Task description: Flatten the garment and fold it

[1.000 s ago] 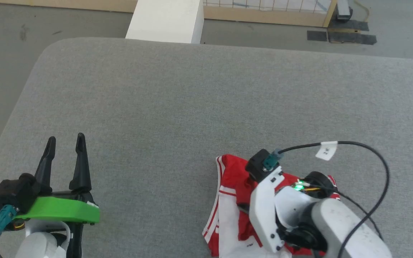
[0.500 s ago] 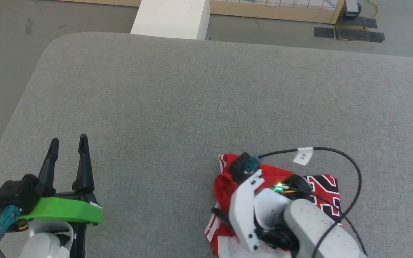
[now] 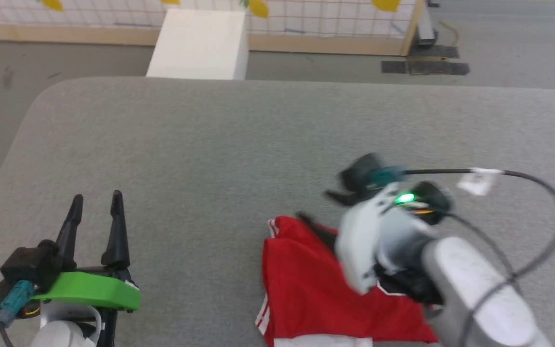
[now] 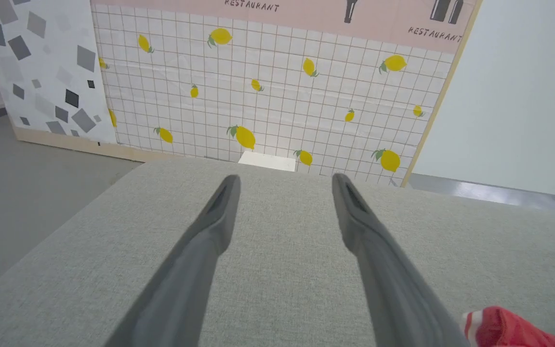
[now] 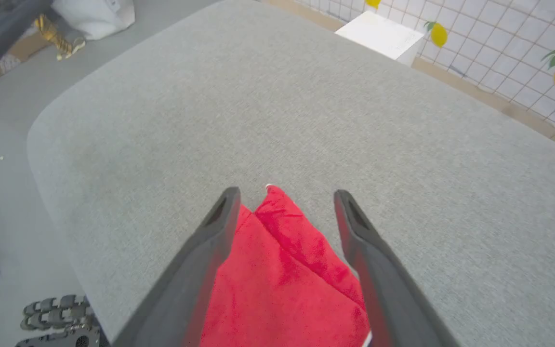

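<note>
Garment point(image 3: 316, 289) lying folded over, mostly flat, at near right of grey woven counter point(image 3: 210, 144), showing soft red cloth, white stripe trim at edge. Right end effector point(image 5: 284, 193) hovering over it, tapered dark fingers spread apart. Left end effector point(image 3: 97, 197) also gaping, well apart.

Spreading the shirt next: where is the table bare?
Bare: the far half of the table toward the white box, and the strip between left gripper and garment. Crowded: near right, right gripper over the garment.
</note>
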`<state>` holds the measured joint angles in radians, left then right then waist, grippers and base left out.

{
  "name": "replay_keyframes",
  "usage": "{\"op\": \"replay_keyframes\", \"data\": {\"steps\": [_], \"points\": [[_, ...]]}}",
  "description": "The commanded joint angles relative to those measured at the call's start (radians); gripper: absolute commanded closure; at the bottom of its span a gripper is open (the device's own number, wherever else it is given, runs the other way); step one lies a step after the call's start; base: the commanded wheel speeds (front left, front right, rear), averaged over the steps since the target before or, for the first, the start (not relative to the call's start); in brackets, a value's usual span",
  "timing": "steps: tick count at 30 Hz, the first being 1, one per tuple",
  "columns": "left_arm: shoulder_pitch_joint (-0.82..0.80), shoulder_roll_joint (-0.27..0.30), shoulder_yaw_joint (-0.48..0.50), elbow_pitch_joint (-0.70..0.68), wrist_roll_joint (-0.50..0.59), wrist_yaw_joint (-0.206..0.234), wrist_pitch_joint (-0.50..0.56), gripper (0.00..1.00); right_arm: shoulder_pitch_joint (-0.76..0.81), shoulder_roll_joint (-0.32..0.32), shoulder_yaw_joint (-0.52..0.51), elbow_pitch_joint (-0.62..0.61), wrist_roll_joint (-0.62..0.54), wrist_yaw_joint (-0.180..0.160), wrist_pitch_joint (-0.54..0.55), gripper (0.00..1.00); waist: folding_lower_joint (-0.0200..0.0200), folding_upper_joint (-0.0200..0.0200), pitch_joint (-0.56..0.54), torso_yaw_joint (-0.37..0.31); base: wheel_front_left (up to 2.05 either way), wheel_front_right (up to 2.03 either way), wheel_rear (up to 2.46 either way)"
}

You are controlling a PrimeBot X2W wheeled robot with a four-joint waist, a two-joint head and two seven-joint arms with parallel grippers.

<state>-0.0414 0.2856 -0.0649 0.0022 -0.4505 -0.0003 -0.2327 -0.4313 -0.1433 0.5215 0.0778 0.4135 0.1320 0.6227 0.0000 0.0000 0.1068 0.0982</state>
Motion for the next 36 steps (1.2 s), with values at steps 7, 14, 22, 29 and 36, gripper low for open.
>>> {"op": "replay_keyframes", "data": {"steps": [7,14,22,29,36], "points": [[-0.008,0.017,-0.022,-0.018,0.059,0.007,-0.011,0.0,0.185,-0.032,-0.247,-0.117,-0.153,-0.001,0.07,0.0,0.0,0.0,-0.005,-0.085,0.0,0.0,0.0],[-0.013,0.016,-0.021,-0.018,0.089,0.002,-0.024,0.0,0.323,-0.016,-0.36,-0.137,-0.241,-0.001,0.195,0.0,0.0,0.0,0.028,-0.087,0.0,0.0,0.0],[-0.032,0.002,-0.008,-0.007,0.093,-0.004,-0.028,0.0,0.345,0.025,-0.348,-0.06,-0.261,-0.001,0.215,0.0,0.0,0.0,0.068,-0.061,0.0,0.0,0.0],[-0.049,-0.008,-0.002,0.0,0.093,-0.022,-0.029,0.0,0.328,0.037,-0.325,0.047,-0.271,-0.001,0.178,0.0,0.0,0.0,0.087,-0.044,0.0,0.0,0.0],[-0.059,-0.015,-0.002,0.009,0.097,-0.039,-0.029,0.0,0.289,-0.016,-0.296,0.067,-0.25,-0.001,0.151,1.0,0.0,0.0,0.079,-0.037,0.0,0.0,0.0]]}}
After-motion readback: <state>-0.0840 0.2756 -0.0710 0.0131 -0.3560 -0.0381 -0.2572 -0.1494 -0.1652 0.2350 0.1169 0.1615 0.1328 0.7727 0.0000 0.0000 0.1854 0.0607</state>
